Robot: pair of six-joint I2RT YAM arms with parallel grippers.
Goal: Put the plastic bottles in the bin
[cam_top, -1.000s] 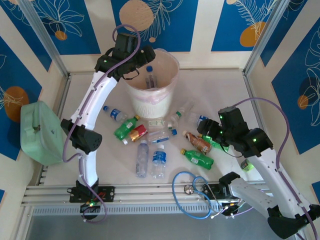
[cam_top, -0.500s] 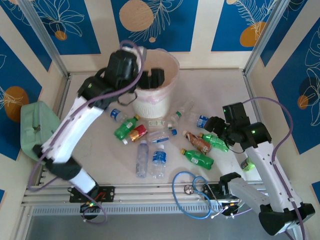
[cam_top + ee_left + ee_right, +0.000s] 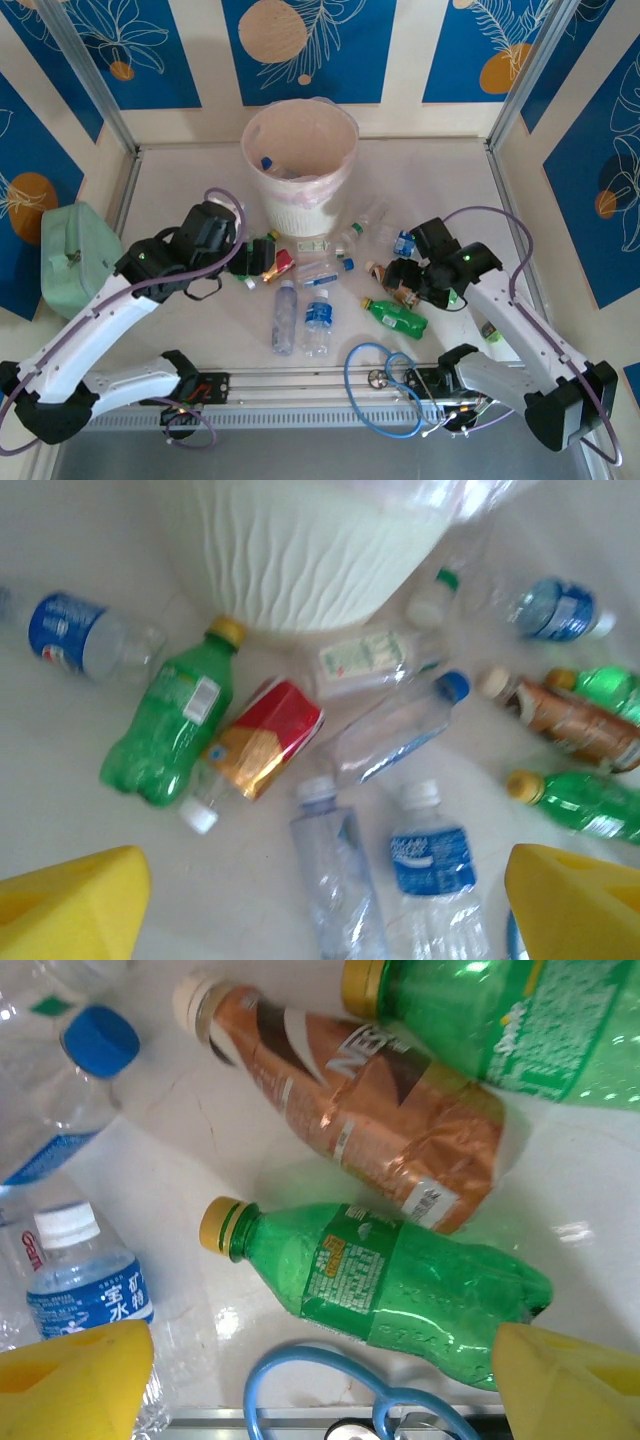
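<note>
My right claw (image 3: 320,1345) hangs open and empty, green bottle (image 3: 400,1280) lying lengthwise between its jaws; I would turn the wrist before pinching its label, bin (image 3: 285,210) well off ahead-left.

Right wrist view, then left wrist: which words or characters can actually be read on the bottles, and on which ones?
"NE": white letters on the brown bottle; the rest is lost in the creased label.
"宝矿": white characters on the blue-labelled bottle; the characters under them are unclear.
Lower green bottle: label print too small to read.
Left wrist view: red-labelled bottle and the blue labels are too blurred to read.
</note>
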